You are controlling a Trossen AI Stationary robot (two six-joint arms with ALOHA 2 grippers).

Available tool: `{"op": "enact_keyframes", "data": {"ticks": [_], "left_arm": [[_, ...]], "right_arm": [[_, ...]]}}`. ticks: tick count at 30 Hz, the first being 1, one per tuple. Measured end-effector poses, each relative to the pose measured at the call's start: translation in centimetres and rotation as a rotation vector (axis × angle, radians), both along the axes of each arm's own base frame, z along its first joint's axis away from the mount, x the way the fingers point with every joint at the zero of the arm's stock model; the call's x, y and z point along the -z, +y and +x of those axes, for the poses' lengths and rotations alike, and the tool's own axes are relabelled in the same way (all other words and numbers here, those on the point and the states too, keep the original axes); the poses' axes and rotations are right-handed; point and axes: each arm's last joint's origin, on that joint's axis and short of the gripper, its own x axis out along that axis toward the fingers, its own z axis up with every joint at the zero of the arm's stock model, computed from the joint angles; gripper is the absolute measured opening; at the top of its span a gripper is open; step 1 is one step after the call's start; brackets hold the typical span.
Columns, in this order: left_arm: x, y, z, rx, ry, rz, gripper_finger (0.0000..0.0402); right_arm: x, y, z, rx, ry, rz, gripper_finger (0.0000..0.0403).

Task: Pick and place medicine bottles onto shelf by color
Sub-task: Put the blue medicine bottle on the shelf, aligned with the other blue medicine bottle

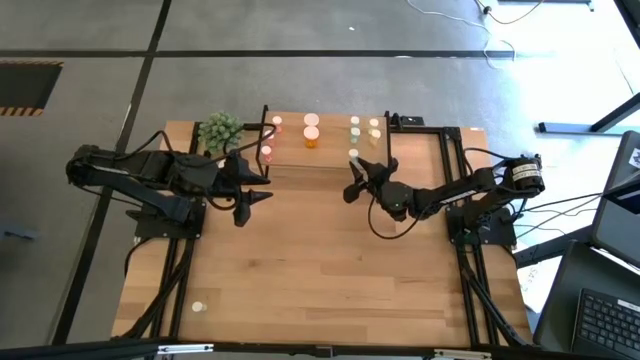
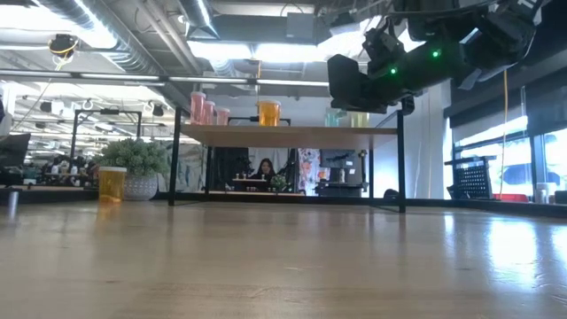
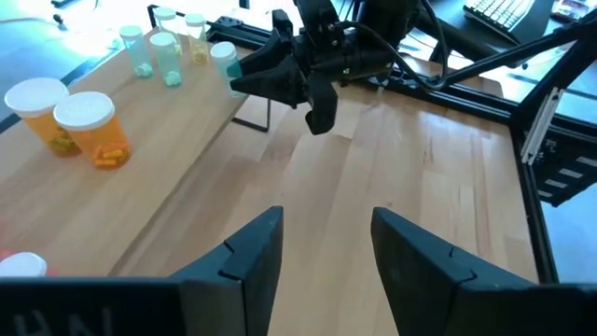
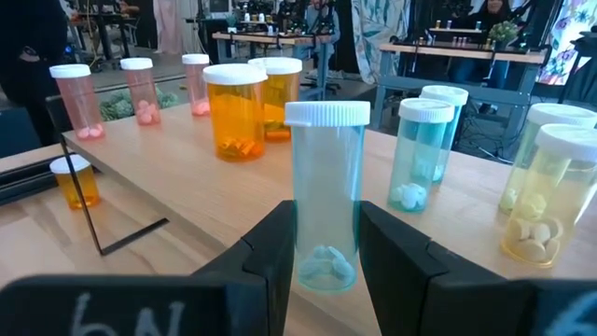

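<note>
Between my right claw [image 4: 322,245] fingers stands a blue-green bottle [image 4: 325,191], gripped, straight up, white cap on top, at the shelf [image 1: 330,152] front edge. Left claw [image 3: 325,250] hangs open over the worktop [image 1: 320,270].

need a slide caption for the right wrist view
Right gripper holding a teal bottle upright over the shelf, with pink, orange, teal and yellow bottles grouped behind it.

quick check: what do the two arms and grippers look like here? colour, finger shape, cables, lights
Both arms are dark, jointed and matte. The left gripper has two broad, wedge-shaped black fingers. The right gripper has the same dark fingers. Black cables loop beside the right arm, and small green lights glow on it in the low view.
</note>
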Motion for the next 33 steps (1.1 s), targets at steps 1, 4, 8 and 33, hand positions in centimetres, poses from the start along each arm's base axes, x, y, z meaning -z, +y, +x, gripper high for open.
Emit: {"op": "enact_keyframes", "data": {"ticks": [1, 4, 8, 33], "left_arm": [[0.00, 0.00, 0.00, -0.003, -0.002, -0.006, 0.0160], [0.00, 0.00, 0.00, -0.003, -0.002, -0.008, 0.0160], [0.00, 0.00, 0.00, -0.003, -0.002, -0.008, 0.0160], [0.00, -0.02, 0.00, 0.001, -0.002, -0.009, 0.0160]], "right_arm": [[0.03, 0.01, 0.00, 0.000, 0.002, 0.002, 0.0115], [0.09, 0.00, -0.01, 0.000, 0.009, 0.001, 0.0115], [0.11, 0.00, -0.02, 0.000, 0.011, 0.002, 0.0115], [0.11, -0.43, -0.03, 0.012, -0.030, 0.033, 0.0115]]}}
